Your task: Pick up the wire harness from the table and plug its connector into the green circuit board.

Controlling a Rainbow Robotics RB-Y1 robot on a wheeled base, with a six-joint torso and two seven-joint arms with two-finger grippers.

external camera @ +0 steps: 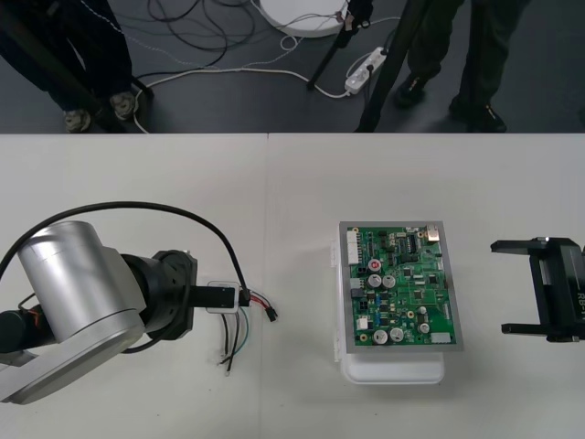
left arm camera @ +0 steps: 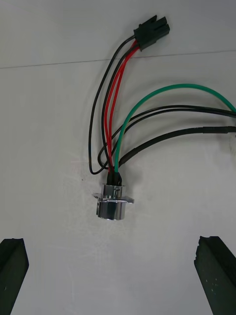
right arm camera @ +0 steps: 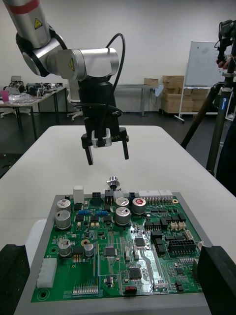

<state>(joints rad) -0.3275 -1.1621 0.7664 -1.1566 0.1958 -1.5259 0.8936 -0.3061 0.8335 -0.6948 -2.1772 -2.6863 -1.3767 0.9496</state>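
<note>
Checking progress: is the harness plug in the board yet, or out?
Out. The black plug lies on the table near the open left claw, apart from the green circuit board.

Yellow triangular warning sign [right arm camera: 70, 62] on the left arm's silver elbow link [right arm camera: 96, 59], second yellow warning triangle [right arm camera: 37, 23] on the link just under its red ring [right arm camera: 22, 6], white lettering [external camera: 579, 304] on the body of the right gripper [external camera: 498, 287] reading "RB-", "B-Y1" legible on the left gripper.
</note>
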